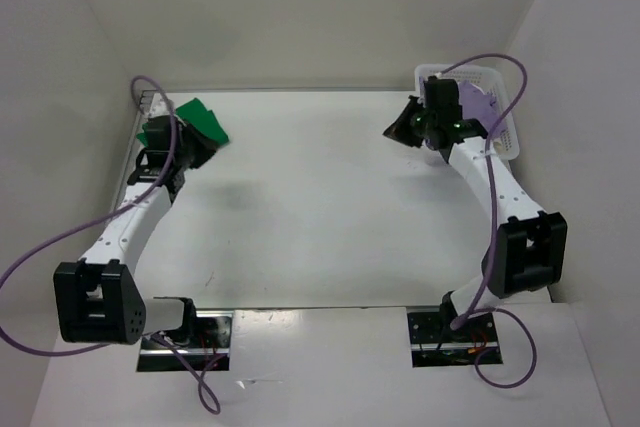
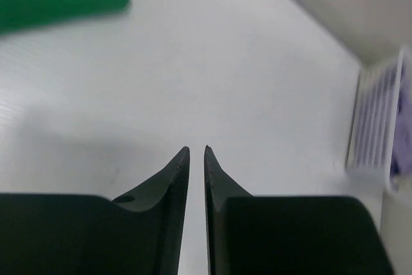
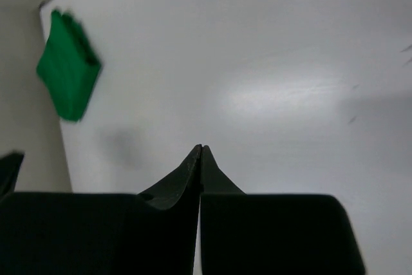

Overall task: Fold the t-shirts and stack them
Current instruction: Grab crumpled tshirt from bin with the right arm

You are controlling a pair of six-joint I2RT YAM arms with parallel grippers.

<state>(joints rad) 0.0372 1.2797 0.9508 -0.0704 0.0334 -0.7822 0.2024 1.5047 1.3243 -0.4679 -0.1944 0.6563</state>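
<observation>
The left fingers (image 2: 172, 181) are hovering over the surface (image 2: 212, 62) just beside the folded green shirt (image 1: 205, 119), parted by only a sliver and gripping nothing. The right fingers (image 3: 183, 175) are pressing tip to tip, empty, near the basket (image 1: 508, 137) where the lavender shirt (image 1: 478, 105) is lying.

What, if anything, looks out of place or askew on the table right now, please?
Only mildly: the folded green t-shirt lies skewed to the edges of the table in the far-left corner, and the lavender t-shirt sits in the white basket at far right, not stacked. Nothing looks spilled or damaged.
</observation>
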